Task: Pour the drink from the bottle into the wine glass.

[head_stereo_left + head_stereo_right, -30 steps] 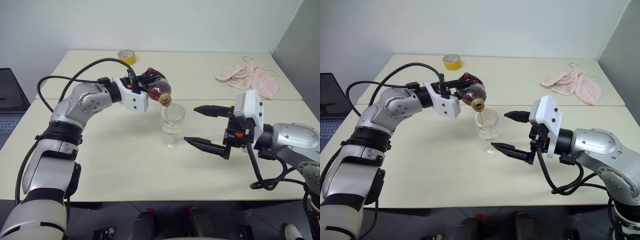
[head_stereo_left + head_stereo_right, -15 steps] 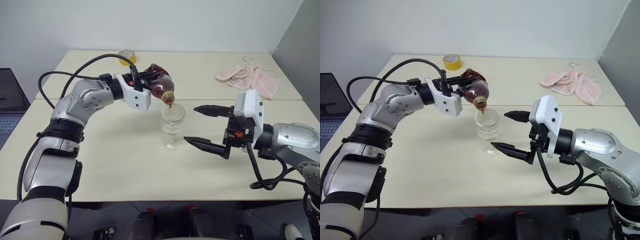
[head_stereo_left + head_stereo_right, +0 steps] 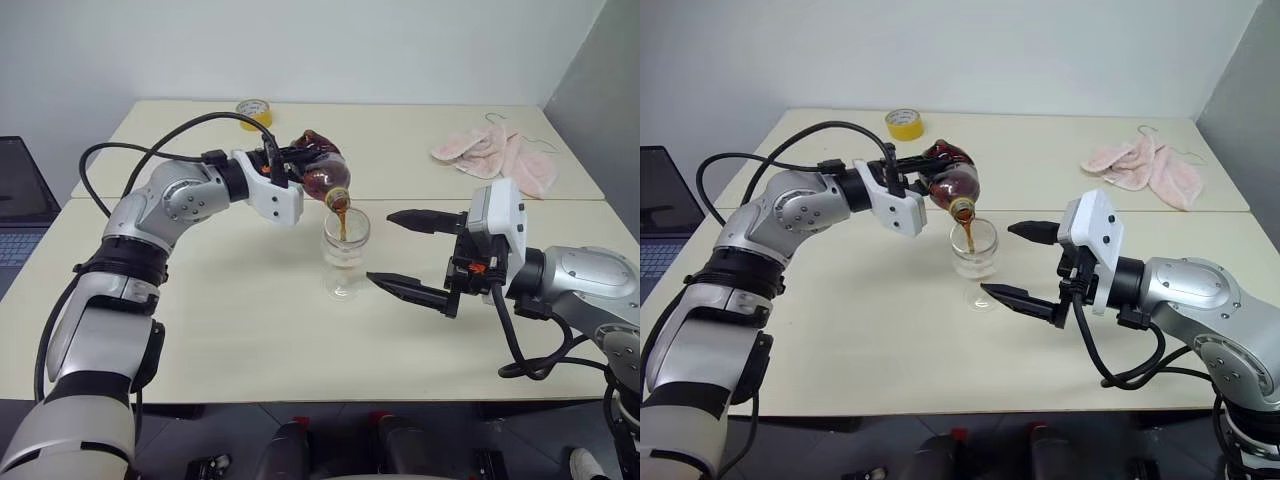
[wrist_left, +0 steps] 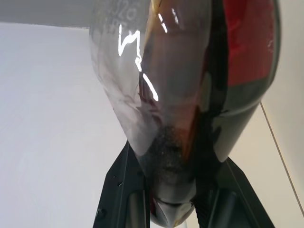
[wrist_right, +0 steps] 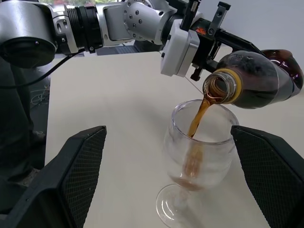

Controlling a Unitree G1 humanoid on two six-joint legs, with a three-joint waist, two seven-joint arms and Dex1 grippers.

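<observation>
Left tool (image 3: 290, 165) clamped on the tipped bottle (image 3: 322, 173), drink (image 5: 197, 116) streaming into the wine glass (image 3: 345, 255) at bench (image 3: 200, 320) centre. Little poured, most left. Right tool (image 3: 410, 255) spread wide at the glass's 3 o'clock, apart.

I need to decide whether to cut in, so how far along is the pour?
Done: the left claw holds the uncapped bottle tipped over the wine glass. In hand: a stream of drink runs into the bowl, with little pooled at the bottom. Left: most of the drink is in the bottle. The right claw is open beside the glass.
</observation>
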